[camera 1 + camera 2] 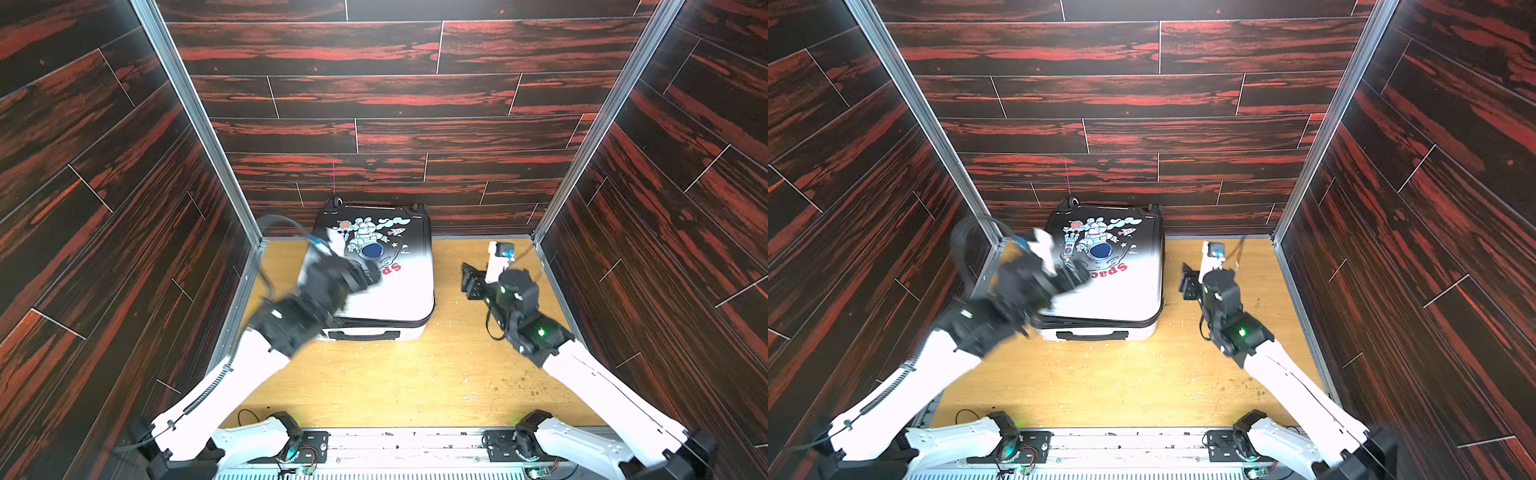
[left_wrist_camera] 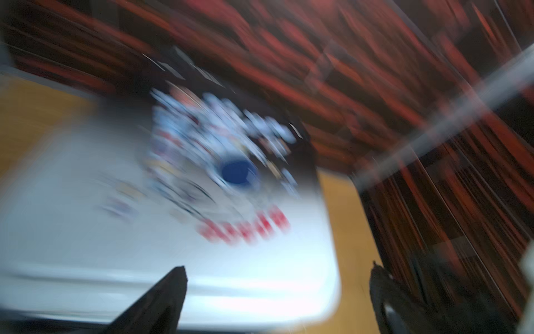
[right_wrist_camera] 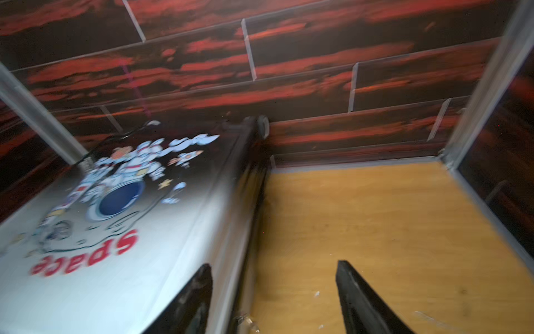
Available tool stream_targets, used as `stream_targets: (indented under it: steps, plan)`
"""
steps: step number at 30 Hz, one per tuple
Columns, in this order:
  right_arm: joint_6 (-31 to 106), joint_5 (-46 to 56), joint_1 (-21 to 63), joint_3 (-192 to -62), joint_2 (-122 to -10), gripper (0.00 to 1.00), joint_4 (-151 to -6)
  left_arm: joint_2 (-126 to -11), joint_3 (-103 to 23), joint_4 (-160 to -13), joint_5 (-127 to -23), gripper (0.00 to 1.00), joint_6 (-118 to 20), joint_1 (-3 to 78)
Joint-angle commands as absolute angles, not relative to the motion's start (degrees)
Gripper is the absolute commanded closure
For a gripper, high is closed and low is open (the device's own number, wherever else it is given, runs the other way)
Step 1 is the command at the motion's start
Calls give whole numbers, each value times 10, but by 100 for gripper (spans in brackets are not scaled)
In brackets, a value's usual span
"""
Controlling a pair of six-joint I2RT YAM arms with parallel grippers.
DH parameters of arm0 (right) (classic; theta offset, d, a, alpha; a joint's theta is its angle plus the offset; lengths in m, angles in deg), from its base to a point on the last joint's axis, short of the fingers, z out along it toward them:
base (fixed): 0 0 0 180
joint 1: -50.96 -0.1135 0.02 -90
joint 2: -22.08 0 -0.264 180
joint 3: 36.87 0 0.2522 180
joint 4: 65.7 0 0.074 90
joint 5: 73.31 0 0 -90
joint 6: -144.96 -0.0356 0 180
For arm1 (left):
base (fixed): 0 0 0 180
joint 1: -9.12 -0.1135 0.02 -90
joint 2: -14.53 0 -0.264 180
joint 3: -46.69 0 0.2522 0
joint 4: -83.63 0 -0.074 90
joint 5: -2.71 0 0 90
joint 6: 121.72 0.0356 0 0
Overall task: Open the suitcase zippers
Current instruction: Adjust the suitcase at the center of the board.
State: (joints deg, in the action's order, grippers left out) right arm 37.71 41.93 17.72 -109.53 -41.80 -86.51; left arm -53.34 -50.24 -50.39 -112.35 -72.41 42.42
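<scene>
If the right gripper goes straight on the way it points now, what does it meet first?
Most likely the wooden table just beside the suitcase, or the back wall beyond; the tilt of the right gripper is hard to judge.

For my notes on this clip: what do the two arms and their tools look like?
Both the left arm and the right arm have white shells with black joints. A green light glows on the right arm's joint. A black ribbed cable runs along the left arm. The left tool and right tool each end in two black tapered fingers.
</scene>
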Motion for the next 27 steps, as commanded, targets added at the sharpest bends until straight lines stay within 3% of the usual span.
stream_targets:
  steps: [1,6,14,19,23,27]
  plan:
    - [326,295,184,-1177,-495,21,-949,-580,-516,-374,-1241,0,-713,315]
    - [269,191,227,-1271,-597,10,-962,-681,-543,-397,-1132,0,-747,172]
    - [206,-45,322,-1407,-785,9,-975,-759,-497,-469,-939,0,-763,127]
    - [214,-156,344,-1460,-862,9,-980,-722,-383,-598,-744,0,-826,124]
    - [241,-270,343,-1510,-914,9,-1007,-664,-290,-682,-683,0,-884,144]
    - [290,-352,336,-1550,-948,9,-1050,-615,-243,-735,-662,1,-906,225]
